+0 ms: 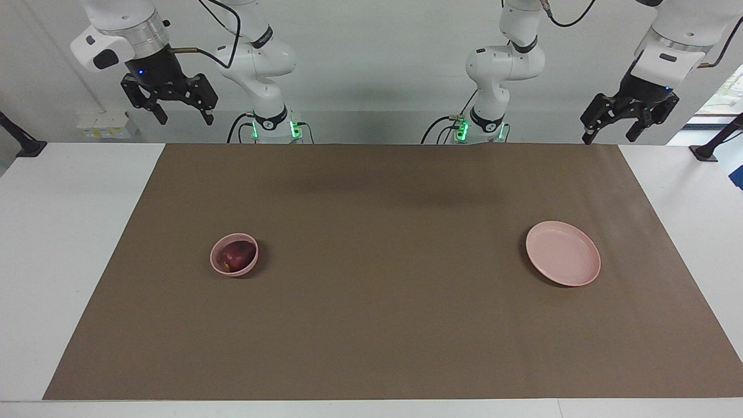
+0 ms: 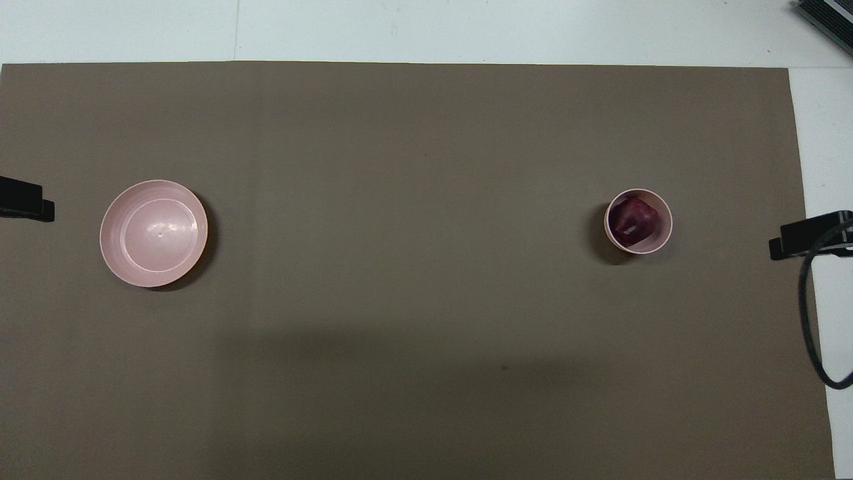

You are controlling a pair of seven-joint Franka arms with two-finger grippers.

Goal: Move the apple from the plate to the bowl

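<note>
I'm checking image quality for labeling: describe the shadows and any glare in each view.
Facing view: soft, even light; a small dark shadow hugs the bowl, another edges the plate, and a broad faint shadow band crosses the mat near the robots. Overhead view: the same shadows, no strong glare.

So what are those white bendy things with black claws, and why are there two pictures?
Those are two robot arms. Each ends in a black claw called a gripper. One picture looks at the robots from across the table; the other looks down from above them. The right gripper and the left gripper both hang up in the air at the table's two ends, open and holding nothing. On the brown mat sits a small pink bowl with a dark red apple inside, toward the right arm's end. A wide pink plate with nothing on it sits toward the left arm's end.
</note>
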